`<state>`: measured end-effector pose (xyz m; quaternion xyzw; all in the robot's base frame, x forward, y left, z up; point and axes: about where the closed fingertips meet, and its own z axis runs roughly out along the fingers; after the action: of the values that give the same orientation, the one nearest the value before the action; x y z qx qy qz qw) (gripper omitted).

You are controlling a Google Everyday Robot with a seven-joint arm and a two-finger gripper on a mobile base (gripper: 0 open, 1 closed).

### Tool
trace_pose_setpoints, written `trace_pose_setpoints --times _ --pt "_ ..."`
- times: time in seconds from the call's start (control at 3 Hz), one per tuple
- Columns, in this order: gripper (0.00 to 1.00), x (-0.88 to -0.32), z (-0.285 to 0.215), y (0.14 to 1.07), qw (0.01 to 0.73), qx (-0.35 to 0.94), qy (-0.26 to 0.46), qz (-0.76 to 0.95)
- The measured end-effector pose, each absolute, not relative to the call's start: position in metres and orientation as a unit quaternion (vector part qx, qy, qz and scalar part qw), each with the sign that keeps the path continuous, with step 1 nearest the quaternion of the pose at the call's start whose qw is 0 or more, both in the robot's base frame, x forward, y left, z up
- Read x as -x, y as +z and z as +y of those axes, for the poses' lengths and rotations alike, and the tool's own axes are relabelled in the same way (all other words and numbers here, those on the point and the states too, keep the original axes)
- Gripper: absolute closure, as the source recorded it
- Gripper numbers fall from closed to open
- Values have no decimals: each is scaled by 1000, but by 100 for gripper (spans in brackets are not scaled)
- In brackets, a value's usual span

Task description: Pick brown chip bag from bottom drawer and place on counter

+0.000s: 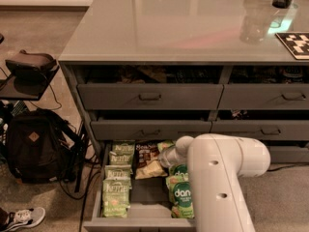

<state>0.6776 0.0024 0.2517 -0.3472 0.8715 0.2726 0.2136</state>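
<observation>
The bottom drawer (140, 224) is pulled open below the counter (183, 23). The brown chip bag (146, 156) lies flat in the drawer's back middle, its tan lower part toward the front. My gripper (164, 157) is down in the drawer at the bag's right edge, at the end of my white arm (222, 178). The arm hides the drawer's right side. Pale green Kettle bags (116, 190) lie in a column on the left. Bright green dang bags (182, 197) lie front right.
The two upper drawer tiers (149, 96) are slightly open, with small bar handles. A black backpack (34, 146), cables and a dark stool (29, 66) stand to the left, a shoe (21, 218) at bottom left. On the counter are a black cup (253, 25) and a checkered board (294, 45).
</observation>
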Motion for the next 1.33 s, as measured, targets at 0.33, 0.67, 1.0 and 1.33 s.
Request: trace_pose_setpoints --times 0.33,0.67,1.0,1.33 --pt "0 -687 2 229 219 329 270 878" --pt "0 -703 4 205 241 308 268 881" --pt "0 -713 7 194 248 303 265 881" --pt "0 -716 11 181 240 306 267 882"
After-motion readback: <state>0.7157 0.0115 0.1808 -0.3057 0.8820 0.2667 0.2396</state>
